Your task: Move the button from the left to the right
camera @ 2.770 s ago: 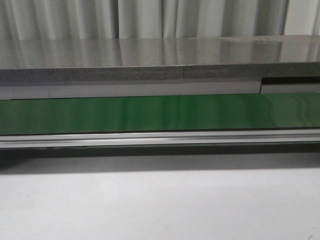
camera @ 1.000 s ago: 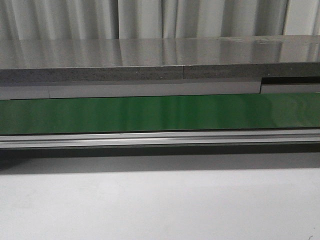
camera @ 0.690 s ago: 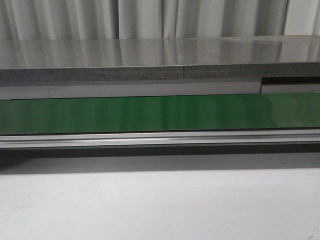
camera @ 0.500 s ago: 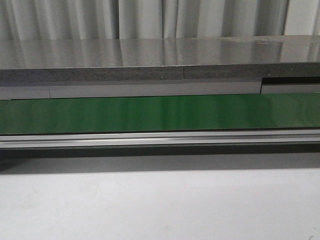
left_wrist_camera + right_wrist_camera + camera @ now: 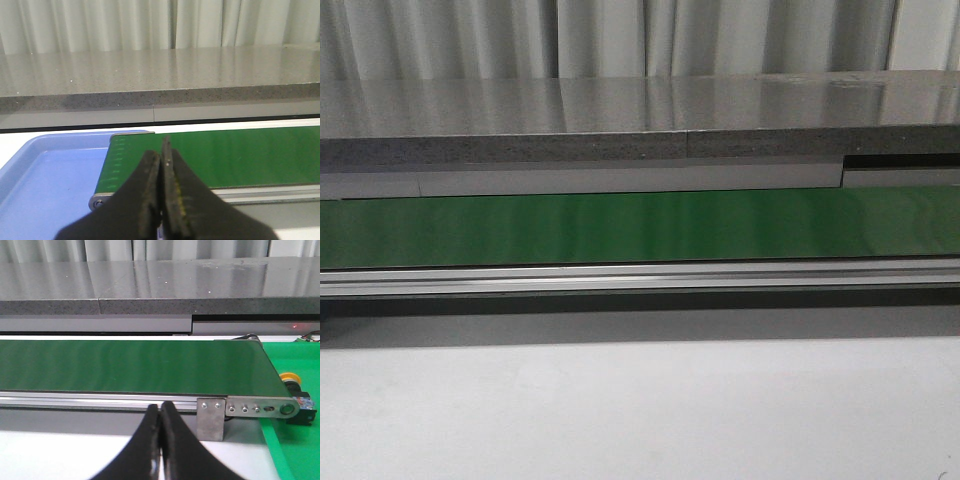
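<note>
The button (image 5: 295, 390), with a yellow-orange head on a black body with coloured marks, lies in the green tray (image 5: 292, 450) just past the belt's right end, seen only in the right wrist view. My right gripper (image 5: 160, 407) is shut and empty, in front of the belt rail, left of the button. My left gripper (image 5: 161, 155) is shut and empty, over the left end of the green conveyor belt (image 5: 225, 155). Neither gripper shows in the front view.
A blue tray (image 5: 45, 180) lies beside the belt's left end. The green belt (image 5: 640, 225) runs across the front view with an aluminium rail (image 5: 640, 278) before it and a grey stone counter (image 5: 640, 120) behind. White table (image 5: 640, 410) lies in front.
</note>
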Robot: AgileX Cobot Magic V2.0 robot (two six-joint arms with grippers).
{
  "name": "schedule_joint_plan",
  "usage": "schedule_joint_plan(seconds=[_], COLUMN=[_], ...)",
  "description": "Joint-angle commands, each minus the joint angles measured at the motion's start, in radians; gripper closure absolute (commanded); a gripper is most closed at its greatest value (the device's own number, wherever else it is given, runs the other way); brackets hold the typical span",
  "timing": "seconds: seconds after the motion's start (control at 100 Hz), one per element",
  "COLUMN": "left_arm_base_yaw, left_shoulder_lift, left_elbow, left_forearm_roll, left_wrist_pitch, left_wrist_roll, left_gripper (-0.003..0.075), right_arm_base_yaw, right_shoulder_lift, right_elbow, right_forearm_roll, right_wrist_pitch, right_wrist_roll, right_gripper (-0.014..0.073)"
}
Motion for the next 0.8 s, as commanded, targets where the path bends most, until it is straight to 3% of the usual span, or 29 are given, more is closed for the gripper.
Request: schedule_joint_plan(seconds=[0.0, 0.79], left_arm_base_yaw=[-0.008, -0.006], left_shoulder_lift=[-0.035, -0.097], left_elbow=[0.004, 0.050], left_forearm_roll=[0.001, -0.003], left_wrist_pitch=[-0.090, -0.074], left_wrist_roll=[-0.013, -0.013], left_gripper=[0.0741, 0.0741], right_arm_base_yaw=[-0.006, -0.006], right_shoulder_lift=[-0.018, -0.018], right_elbow=[-0.017, -0.017], right_forearm_roll=[-0.008, -0.008], right_wrist_pitch=[-0.089, -0.087], right_wrist_roll=[0.002, 0.002], right_gripper=[0.0660, 0.0660])
